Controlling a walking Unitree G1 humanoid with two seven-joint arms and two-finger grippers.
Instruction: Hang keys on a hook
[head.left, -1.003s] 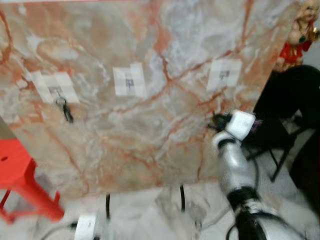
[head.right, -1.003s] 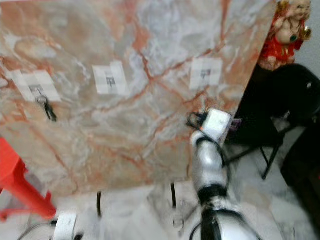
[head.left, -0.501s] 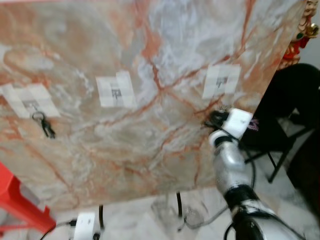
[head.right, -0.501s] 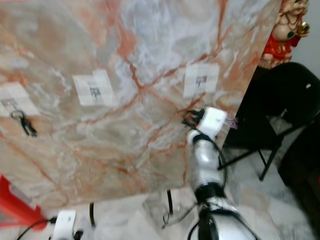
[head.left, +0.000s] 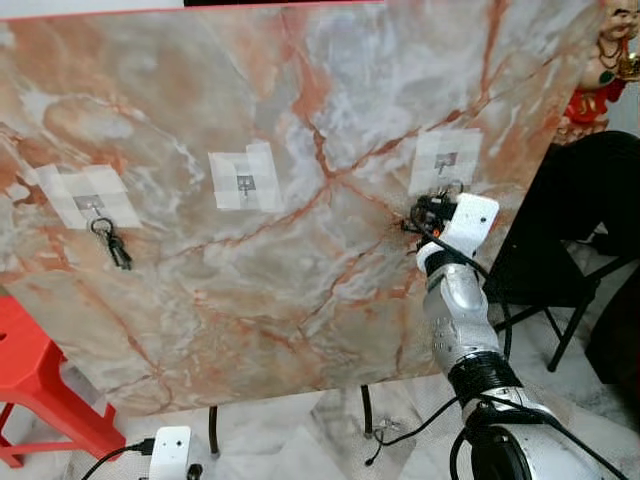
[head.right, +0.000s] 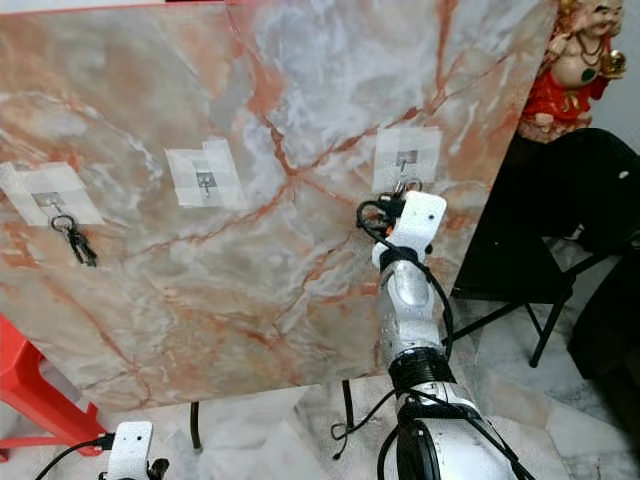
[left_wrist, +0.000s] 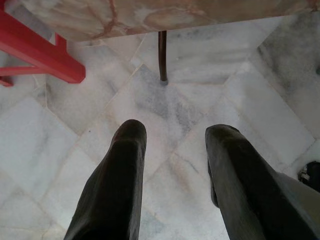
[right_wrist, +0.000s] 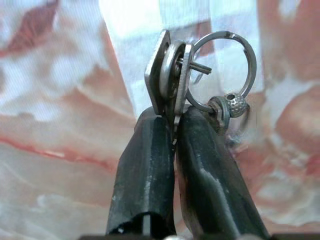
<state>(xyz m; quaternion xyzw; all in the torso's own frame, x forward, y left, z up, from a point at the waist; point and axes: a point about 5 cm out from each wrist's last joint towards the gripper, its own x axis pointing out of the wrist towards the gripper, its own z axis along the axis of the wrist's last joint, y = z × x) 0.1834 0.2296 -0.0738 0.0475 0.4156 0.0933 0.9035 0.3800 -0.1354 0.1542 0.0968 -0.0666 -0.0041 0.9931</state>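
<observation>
Landmark: marble panel (head.left: 300, 200), upright, orange-veined, propped on thin black legs (head.left: 213, 430) over a pale tiled floor (left_wrist: 165, 100).

Far left, below the panel's lower corner: red stool (head.left: 40, 390). On the panel's left part: taped hook patch (head.left: 88, 195) with a dark key bunch (head.left: 110, 242) hanging from it. At the panel's middle: a 2nd taped patch (head.left: 245, 180), its hook bare. Under the panel's lower edge, in both eye views: white housing of the left wrist (head.left: 170, 452), low near the floor.

Left wrist view, unlike the eye views: left claw (left_wrist: 172, 135) with its 2 black fingers spread apart, pointed down at the floor tiles, one panel leg and a piece of the red stool beyond.

On the panel's right part: 3rd taped patch (head.right: 405, 158) with its small hook (head.right: 407, 160). Just below that patch: right claw (head.right: 385, 212) raised on the silver arm (head.right: 405, 310), fingertips close against the panel. From the eye views, held contents too small to make out.

Right wrist view, close up: right claw pressed tight on flat metal keys (right_wrist: 170, 75), with a steel split ring (right_wrist: 222, 70) and a small dimpled bead (right_wrist: 234, 104) beside the fingers (right_wrist: 145, 175), the white tape of the patch right behind. Whether the ring touches the hook: cannot tell.

Right of the panel: black folding chair (head.left: 580, 230), and above it a red and gold figurine (head.right: 575, 65).
</observation>
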